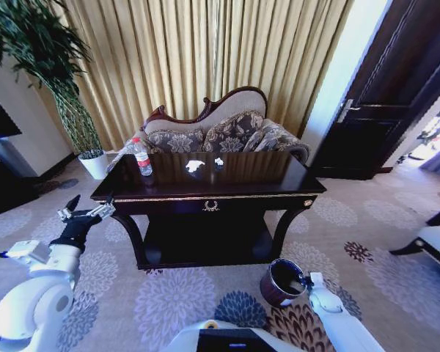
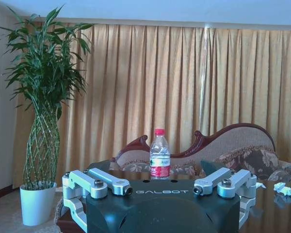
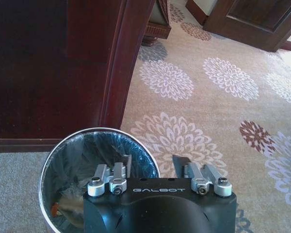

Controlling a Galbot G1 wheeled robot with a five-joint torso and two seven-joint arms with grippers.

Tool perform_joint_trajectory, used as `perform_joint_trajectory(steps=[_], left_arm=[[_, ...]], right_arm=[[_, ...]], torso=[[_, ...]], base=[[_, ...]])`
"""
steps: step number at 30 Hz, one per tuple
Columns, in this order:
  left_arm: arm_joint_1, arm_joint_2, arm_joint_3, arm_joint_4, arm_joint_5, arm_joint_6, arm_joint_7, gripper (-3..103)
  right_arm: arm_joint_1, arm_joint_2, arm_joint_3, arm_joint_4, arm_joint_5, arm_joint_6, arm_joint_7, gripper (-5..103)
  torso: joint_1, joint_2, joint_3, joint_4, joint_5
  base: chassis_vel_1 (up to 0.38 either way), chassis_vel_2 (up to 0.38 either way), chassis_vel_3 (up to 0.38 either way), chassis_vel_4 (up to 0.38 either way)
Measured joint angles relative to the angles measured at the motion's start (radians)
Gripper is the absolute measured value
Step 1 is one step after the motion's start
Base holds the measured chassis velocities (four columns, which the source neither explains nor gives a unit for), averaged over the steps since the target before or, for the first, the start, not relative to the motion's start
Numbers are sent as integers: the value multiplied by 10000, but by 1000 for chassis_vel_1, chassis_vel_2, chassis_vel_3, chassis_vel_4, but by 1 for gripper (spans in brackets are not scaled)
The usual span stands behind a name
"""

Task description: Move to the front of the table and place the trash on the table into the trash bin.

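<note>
The dark table (image 1: 264,174) stands ahead of me in front of a sofa. On its top sit a clear bottle (image 1: 141,158) with a red label at the left and two white paper scraps (image 1: 195,166) near the middle. My left gripper (image 1: 88,210) hovers open off the table's left front corner, higher than the top and apart from it. In the left wrist view the bottle (image 2: 159,155) stands straight beyond the open left gripper (image 2: 161,190), with a scrap (image 2: 282,188) off to one side. The trash bin (image 1: 282,282) rests on the carpet by the table's right leg. My right gripper (image 3: 153,165) is open over its rim (image 3: 53,160).
A white plant pot (image 1: 95,164) with a tall bamboo plant stands left of the sofa (image 1: 227,132). A dark door (image 1: 396,95) is at the right and a chair edge (image 1: 433,238) at the far right. Patterned carpet (image 1: 352,220) lies open to the table's right.
</note>
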Motion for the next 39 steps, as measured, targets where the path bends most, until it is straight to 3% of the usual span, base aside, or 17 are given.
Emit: perform_joint_trajectory(steps=[1,3,5,12,17,32,35,39], left_arm=[[0,0,0,0,0,0,0,100],[-2,3,0,3,-2,0,2,100],[-2,3,-1,5,-2,0,4,100],[16,-19,-13,62,-4,-64,23,100],[0,-15,-14,66,-4,-69,34,100],[-11,25,-35,83,-37,-74,40,100],[17,20,-48,96,-37,-94,41,100],[14,27,-43,112,-37,-103,45,100]], right_arm=[[0,0,0,0,0,0,0,51],[-22,0,6,51,6,-1,1,62],[-27,0,8,63,7,-1,1,62],[-146,-27,59,268,85,-112,4,95],[-150,-71,61,280,88,-133,4,100],[-420,-113,301,1022,473,-71,10,100],[-803,-282,630,2340,1124,835,14,100],[-1381,-451,1013,4227,1753,1118,25,100]], torso=[[0,0,0,0,0],[0,0,0,0,1],[0,0,0,0,0],[0,0,0,0,0],[0,-1,0,0,0],[0,0,0,-2,2],[0,0,0,3,0],[0,0,0,1,-1]], base=[[0,0,0,0],[0,0,0,0],[0,0,0,0],[0,0,0,0],[0,0,0,0],[0,0,0,0],[0,0,0,0],[0,0,0,0]])
